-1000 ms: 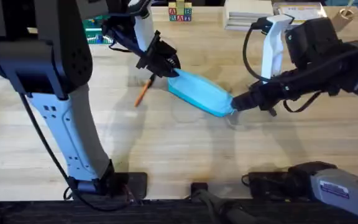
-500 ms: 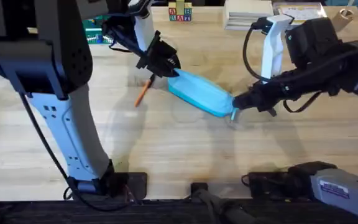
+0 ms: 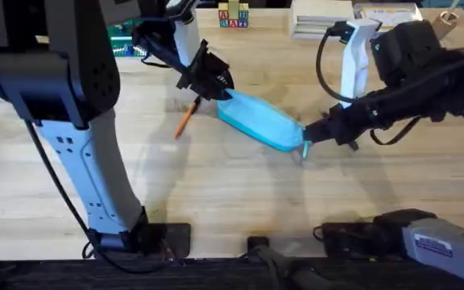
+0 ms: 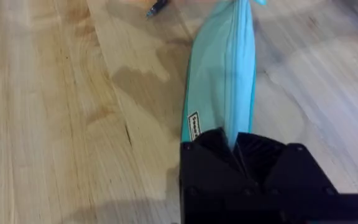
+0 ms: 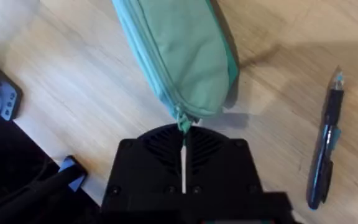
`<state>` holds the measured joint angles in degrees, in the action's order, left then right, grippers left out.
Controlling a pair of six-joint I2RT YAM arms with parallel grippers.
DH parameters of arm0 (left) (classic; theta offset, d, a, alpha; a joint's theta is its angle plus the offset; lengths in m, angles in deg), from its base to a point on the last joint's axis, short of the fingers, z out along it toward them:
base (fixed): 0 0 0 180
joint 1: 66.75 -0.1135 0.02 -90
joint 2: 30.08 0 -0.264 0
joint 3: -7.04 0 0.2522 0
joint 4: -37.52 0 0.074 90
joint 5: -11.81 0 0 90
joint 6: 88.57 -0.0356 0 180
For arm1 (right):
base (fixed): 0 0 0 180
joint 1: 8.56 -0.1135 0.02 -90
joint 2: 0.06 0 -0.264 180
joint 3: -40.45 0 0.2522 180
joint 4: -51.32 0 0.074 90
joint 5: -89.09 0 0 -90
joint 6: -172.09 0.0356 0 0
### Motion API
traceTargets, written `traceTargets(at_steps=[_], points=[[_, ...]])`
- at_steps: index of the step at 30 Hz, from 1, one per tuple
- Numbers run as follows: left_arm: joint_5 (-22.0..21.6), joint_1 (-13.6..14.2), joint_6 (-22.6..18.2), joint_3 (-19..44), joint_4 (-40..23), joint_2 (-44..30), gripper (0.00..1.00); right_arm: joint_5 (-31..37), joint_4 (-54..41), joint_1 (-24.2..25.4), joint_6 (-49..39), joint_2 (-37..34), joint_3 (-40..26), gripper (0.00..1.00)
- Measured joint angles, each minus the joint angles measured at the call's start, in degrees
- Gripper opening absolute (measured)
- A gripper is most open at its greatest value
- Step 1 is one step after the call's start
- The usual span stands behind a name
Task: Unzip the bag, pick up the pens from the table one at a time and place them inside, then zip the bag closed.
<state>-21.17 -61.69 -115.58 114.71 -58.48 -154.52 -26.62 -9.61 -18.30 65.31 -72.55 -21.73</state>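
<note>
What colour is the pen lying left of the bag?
Orange, with a dark tip; the pen shows best in the overhead view.

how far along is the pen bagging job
Early on. Nothing looks finished: the bag has its zipper closed along its visible length. In hand: the left gripper clamps one end of the bag, and the right gripper pinches the pull cord at the other end, set to unzip. Left: open it, put in the orange pen and dark pen, both lying on the table, then zip up.
</note>
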Motion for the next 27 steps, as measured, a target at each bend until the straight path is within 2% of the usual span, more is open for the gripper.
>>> traceTargets(at_steps=[9,18,27], points=[[0.0,0.0,0.0,0.0,0.0,0.0,0.042,0.4,-2.4,0.0,0.0,0.0,-5.6,0.031],[0.0,0.0,0.0,0.0,0.0,0.0,0.042,0.4,-2.0,0.0,0.3,0.0,-5.9,0.031],[0.0,0.0,0.0,0.0,0.0,0.0,0.042,0.4,3.0,-1.2,2.3,0.0,-5.9,0.031]])
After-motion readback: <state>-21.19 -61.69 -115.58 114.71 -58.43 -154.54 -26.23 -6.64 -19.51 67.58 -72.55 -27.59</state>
